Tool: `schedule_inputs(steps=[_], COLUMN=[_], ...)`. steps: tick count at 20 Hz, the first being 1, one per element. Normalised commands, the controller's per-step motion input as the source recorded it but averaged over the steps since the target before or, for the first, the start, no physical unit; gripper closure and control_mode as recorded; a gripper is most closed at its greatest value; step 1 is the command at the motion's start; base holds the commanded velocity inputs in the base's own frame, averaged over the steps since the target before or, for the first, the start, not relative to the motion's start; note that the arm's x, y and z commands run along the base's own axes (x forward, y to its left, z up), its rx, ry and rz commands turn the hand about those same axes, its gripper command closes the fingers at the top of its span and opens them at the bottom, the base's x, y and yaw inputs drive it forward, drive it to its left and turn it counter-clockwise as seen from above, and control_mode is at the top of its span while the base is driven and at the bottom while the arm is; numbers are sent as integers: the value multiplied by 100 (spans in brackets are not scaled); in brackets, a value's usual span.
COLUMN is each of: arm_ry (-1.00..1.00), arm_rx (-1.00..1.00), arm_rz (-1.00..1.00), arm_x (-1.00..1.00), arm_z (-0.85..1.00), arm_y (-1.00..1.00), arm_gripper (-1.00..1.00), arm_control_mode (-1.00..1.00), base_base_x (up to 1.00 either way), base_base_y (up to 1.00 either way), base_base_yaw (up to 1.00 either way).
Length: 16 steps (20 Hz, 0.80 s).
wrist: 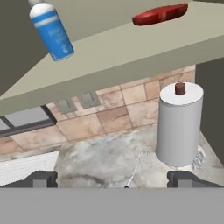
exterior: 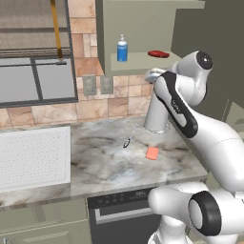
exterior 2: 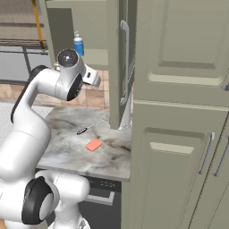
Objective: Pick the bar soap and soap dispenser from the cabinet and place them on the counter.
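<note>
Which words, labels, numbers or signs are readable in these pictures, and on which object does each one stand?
No text is readable anywhere.
Small blue cylindrical soap dispenser bottle: its pale label band carries no legible print.
Dark appliance panel under the marble-veined stone counter: faint pale marks, too small and blurred to read.
Coral-pink flat bar soap: plain, no marking.
White paper-towel roll: plain.

one soap dispenser (exterior: 122,49), one bar soap (exterior: 152,153)
</note>
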Motion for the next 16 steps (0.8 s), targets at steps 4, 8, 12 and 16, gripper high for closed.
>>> schedule_inputs(steps=[4, 8, 12, 16], arm_ry=[-11, -12, -8, -4], arm_rx=[-3, -5, -4, -1], arm_rz=[3, 1, 0, 2], arm_x=[0, 0, 0, 0], arm_z=[12, 20, 23, 25], arm_y=[1, 1, 2, 0], arm_gripper=[-100, -100, -100, -100], arm_control_mode=[-100, -100, -100, -100], base_base_x=[0, 0, 0, 0], base_base_y=[0, 0, 0, 0], base_base_yaw=[0, 0, 0, 0])
